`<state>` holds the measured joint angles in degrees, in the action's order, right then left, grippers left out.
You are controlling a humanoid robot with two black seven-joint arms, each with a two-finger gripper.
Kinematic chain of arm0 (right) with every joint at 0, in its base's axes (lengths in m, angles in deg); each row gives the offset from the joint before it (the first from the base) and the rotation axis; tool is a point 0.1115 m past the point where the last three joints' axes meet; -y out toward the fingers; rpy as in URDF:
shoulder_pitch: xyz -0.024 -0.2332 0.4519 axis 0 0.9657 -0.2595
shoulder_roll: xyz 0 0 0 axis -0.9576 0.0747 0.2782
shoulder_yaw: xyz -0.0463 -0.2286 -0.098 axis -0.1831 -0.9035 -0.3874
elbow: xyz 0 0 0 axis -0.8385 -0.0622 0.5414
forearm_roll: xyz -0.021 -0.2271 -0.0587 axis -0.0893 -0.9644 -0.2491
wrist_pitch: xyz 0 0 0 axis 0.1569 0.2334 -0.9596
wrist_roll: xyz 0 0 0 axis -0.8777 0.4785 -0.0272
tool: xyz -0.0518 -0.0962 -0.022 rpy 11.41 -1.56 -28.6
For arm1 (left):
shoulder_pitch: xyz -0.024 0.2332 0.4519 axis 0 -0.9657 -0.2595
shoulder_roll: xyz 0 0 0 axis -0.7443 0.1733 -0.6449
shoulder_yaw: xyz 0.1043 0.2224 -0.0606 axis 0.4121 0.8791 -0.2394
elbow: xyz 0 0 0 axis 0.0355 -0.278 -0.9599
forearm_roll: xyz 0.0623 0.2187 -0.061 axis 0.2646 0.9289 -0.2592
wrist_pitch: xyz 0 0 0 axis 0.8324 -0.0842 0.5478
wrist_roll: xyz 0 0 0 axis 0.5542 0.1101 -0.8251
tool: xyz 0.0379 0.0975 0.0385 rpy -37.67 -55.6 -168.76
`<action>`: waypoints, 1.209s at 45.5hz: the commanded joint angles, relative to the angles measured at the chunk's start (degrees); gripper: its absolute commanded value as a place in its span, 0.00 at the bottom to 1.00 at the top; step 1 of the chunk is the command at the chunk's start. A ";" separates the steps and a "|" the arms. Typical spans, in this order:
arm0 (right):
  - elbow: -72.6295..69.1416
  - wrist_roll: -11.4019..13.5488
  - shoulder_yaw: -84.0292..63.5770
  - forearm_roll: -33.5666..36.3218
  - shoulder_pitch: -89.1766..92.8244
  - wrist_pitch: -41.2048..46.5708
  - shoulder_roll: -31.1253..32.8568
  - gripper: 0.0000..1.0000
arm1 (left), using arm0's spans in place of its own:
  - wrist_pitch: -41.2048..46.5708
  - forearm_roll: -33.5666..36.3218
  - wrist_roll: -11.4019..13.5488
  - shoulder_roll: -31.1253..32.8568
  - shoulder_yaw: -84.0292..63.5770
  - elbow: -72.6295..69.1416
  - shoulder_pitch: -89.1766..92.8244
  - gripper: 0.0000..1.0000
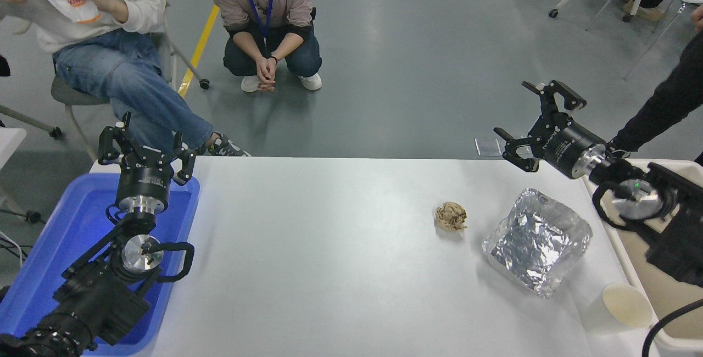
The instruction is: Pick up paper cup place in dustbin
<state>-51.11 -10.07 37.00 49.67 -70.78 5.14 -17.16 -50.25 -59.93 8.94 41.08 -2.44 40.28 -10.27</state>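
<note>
Two grippers are in your view, and neither holds anything. Your right gripper hangs raised past the far right edge of the tabletop, its jaws spread wide around bare air, pointing away from you and to the left. The paper cup is well apart from those jaws: it stands upright at the near right corner of the tabletop, cream mouth facing up, just beside the rim of the dustbin, on your side of the right arm's wrist. Whether the cup touches the rim, you cannot tell from here. Between the cup and the jaws sits the crinkled foil tray, and to its left, close by, the crumpled brown paper ball. The dustbin stands at the right end of the tabletop, largely hidden behind your right arm.

Your left gripper is parked at the lower left above the blue tray, jaws spread as well. Across the tabletop one person crouches with clasped hands, and another sits on a chair to the left.
</note>
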 commanded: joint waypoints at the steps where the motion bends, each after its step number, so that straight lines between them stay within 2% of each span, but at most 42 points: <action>1: -5.05 0.12 -24.47 -3.24 -16.44 0.26 5.91 1.00 | 0.00 0.00 0.00 0.00 0.03 0.01 0.01 0.99; 11: -13.49 0.12 -35.82 -15.45 -29.54 0.18 5.74 1.00 | 0.00 0.09 0.00 0.00 0.03 0.01 0.01 0.99; 18: -13.85 0.21 -41.01 -21.61 -36.66 0.70 2.58 1.00 | 0.00 0.09 0.00 0.00 0.03 0.01 0.01 0.99; 24: -16.30 0.21 -46.18 -23.11 -40.44 1.49 0.82 1.00 | 0.00 0.09 -0.09 0.00 0.03 0.01 0.01 0.99; 35: -23.69 0.12 -63.50 -23.29 -52.04 0.79 -7.00 1.00 | 0.00 0.09 -0.09 0.00 0.03 0.01 0.01 0.99; 47: -35.29 0.12 -69.57 -22.23 -63.47 1.23 -10.52 1.00 | 0.00 0.09 0.00 0.00 0.03 0.01 0.01 0.99; 55: -35.29 -0.05 -77.74 -21.79 -66.63 1.32 -17.64 1.00 | 0.00 0.09 0.00 0.00 0.03 0.01 0.01 0.99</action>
<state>-82.84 -9.94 -31.23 27.58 -131.02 6.24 -27.52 -50.25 -59.85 8.88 41.08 -2.41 40.29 -10.26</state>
